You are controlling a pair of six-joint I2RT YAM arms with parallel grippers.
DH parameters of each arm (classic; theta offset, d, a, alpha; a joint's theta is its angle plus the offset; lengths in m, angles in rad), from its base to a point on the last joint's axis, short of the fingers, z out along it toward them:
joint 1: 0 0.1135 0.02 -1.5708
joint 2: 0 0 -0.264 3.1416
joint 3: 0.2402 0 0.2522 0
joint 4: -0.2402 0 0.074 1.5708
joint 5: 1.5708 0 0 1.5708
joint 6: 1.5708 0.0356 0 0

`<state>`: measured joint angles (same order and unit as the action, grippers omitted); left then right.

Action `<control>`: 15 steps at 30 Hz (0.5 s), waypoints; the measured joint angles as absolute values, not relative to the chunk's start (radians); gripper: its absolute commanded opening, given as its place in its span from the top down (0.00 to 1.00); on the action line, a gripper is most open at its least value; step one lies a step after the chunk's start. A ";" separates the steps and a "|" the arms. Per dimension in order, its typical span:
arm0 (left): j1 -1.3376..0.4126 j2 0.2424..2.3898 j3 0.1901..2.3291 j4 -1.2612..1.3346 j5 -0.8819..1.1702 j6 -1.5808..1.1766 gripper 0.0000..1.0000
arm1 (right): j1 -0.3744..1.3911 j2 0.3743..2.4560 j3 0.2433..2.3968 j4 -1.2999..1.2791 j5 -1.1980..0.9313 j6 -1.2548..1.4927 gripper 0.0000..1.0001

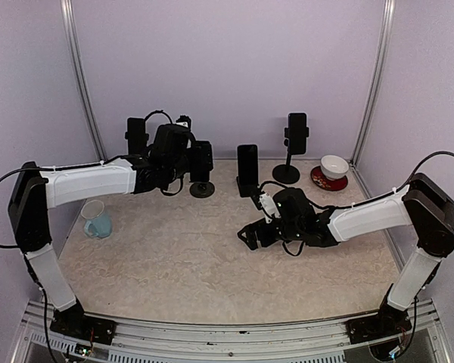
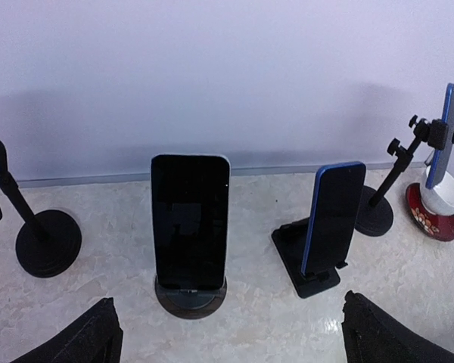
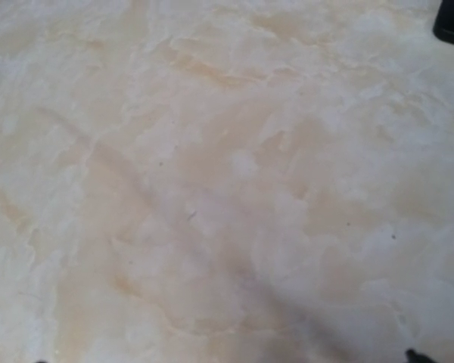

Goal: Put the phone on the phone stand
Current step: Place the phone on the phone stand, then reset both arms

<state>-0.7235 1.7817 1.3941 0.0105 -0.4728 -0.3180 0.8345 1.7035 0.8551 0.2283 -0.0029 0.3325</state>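
A black phone [image 2: 191, 221] stands upright on a round dark phone stand [image 2: 191, 296], leaning slightly back, in the middle of the left wrist view. My left gripper [image 2: 227, 329] is open just in front of it. Its two fingertips [image 2: 87, 340] show at the bottom corners, well apart, touching nothing. From above, this phone [image 1: 202, 160] and its stand [image 1: 202, 189] sit at the back left, beside my left gripper. My right gripper [image 1: 250, 234] hovers low over bare table at the centre. It is open, and only a fingertip [image 3: 416, 355] shows at the frame's bottom edge.
A blue-edged phone [image 2: 333, 215] leans on a flat black stand [image 2: 306, 265]. A tall clamp stand [image 1: 296, 132] holds another phone at the back right, by a white bowl [image 1: 334, 165] on a red plate [image 1: 327, 181]. A mug [image 1: 97, 219] sits left. Another tall stand [image 2: 49, 242] is far left.
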 measured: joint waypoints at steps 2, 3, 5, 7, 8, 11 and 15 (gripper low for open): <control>-0.738 1.738 1.331 0.019 -0.474 -0.323 0.01 | 0.834 1.703 0.855 0.228 0.010 0.330 0.00; -0.745 1.715 1.293 0.023 -0.474 -0.327 0.01 | 0.833 1.703 0.855 0.228 0.017 0.328 0.00; -0.759 1.672 1.225 0.024 -0.475 -0.335 0.01 | 0.830 1.703 0.855 0.227 0.028 0.324 0.00; -0.772 1.628 1.161 0.026 -0.480 -0.342 0.01 | 0.824 1.699 0.855 0.222 0.041 0.318 0.00; -0.778 1.606 1.131 0.028 -0.482 -0.344 0.01 | 0.821 1.696 0.855 0.218 0.049 0.314 0.00; -0.800 1.538 1.052 0.031 -0.488 -0.360 0.01 | 0.814 1.680 0.852 0.211 0.073 0.303 0.00; -0.823 1.423 0.930 0.036 -0.499 -0.393 0.01 | 0.801 1.648 0.845 0.202 0.104 0.288 0.00</control>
<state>-0.8230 1.4235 0.9298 0.0360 -0.4988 -0.3931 0.8005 1.6478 0.8452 0.2024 0.1040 0.2882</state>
